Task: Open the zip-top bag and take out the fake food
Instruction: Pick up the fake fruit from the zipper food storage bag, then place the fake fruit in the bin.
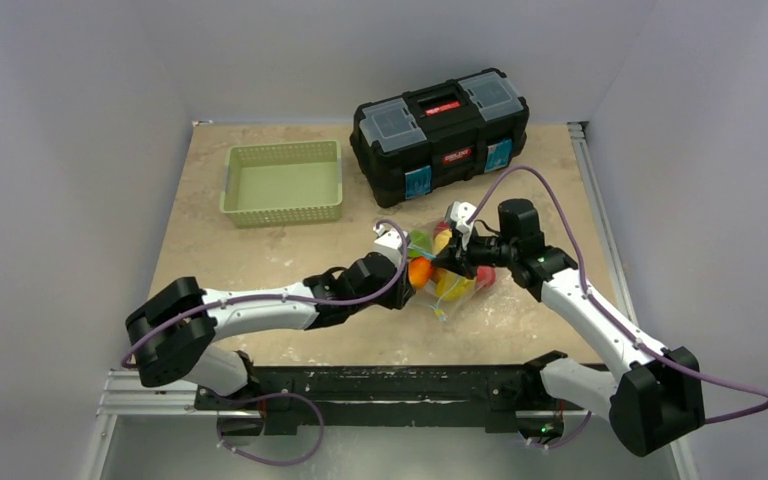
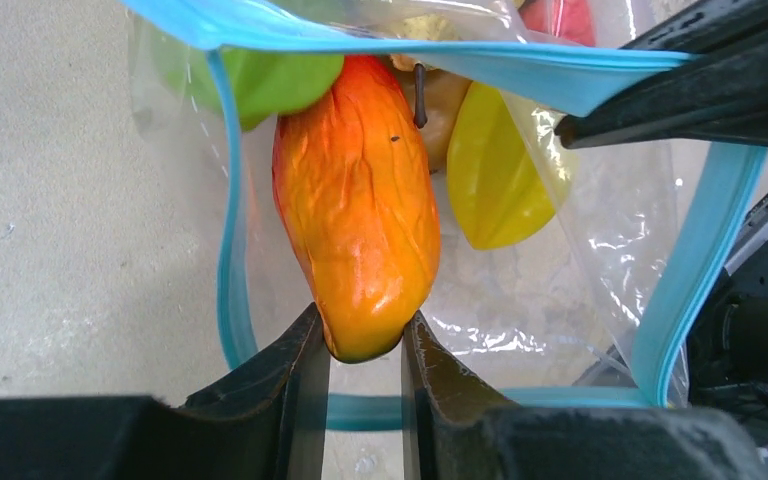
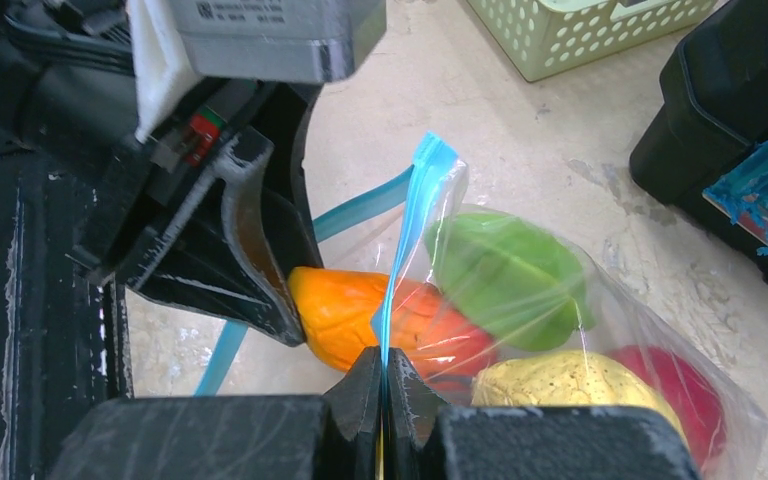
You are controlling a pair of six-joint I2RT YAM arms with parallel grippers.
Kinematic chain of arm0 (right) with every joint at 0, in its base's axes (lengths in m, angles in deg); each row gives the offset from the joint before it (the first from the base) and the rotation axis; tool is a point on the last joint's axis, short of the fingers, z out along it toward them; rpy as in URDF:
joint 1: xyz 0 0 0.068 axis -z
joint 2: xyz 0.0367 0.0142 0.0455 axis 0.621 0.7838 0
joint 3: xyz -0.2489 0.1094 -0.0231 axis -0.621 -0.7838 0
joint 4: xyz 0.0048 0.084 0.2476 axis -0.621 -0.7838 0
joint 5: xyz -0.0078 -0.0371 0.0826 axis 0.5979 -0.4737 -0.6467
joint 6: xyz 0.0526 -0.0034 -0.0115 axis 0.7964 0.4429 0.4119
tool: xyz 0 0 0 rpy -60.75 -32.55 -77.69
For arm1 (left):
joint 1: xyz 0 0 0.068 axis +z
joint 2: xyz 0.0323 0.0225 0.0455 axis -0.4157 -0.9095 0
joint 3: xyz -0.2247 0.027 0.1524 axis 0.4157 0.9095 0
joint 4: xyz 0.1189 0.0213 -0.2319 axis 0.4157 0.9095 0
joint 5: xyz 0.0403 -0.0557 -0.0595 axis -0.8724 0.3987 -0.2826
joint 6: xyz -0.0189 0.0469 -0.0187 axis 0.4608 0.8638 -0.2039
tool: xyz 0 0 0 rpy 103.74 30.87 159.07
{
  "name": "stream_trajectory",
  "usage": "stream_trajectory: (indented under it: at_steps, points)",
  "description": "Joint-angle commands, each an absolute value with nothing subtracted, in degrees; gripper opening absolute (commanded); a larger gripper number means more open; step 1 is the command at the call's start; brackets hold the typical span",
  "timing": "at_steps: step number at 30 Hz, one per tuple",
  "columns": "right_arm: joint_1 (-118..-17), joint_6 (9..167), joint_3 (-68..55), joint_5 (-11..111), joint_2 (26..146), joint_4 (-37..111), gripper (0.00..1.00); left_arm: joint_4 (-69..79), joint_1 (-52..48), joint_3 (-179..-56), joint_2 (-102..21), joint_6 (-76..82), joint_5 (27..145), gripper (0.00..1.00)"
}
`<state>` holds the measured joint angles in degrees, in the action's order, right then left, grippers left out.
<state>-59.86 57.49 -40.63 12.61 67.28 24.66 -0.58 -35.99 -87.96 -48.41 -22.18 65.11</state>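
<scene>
Zip-top bag (image 3: 650, 300), being held open
Left pincer (image 2: 365, 350), nine o'clock, is gripping orange fake food (image 2: 355, 200); right pincer (image 3: 383, 375) is clamping zip strip (image 3: 425, 170).

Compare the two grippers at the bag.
The left gripper pinches the tip of the orange fruit; the right gripper pinches the blue zip strip of the bag. The left gripper's jaws stand apart around the fruit; the right gripper's jaws nearly touch on the thin strip. Both are shut on something at the bag's open mouth.
</scene>
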Motion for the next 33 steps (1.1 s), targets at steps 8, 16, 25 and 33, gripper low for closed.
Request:
stream_trajectory:
  at_steps: [8,16,25,33]
  points:
    - [-59.83,55.82,-40.44,10.74,67.01,23.91,0.00,12.35,-36.26,-92.69,-43.14,-22.45,72.14,0.00]
    - [-59.79,55.55,-40.36,10.63,66.85,23.56,0.00,15.63,-36.26,-92.14,-37.21,-21.07,72.17,0.00]
    - [-59.83,55.29,-40.23,10.55,66.81,23.37,0.00,17.43,-36.17,-90.84,-32.94,-20.28,72.78,0.00]
    - [-59.79,55.12,-40.22,10.67,66.81,23.28,0.00,20.91,-36.17,-90.73,-28.65,-17.10,74.23,0.00]
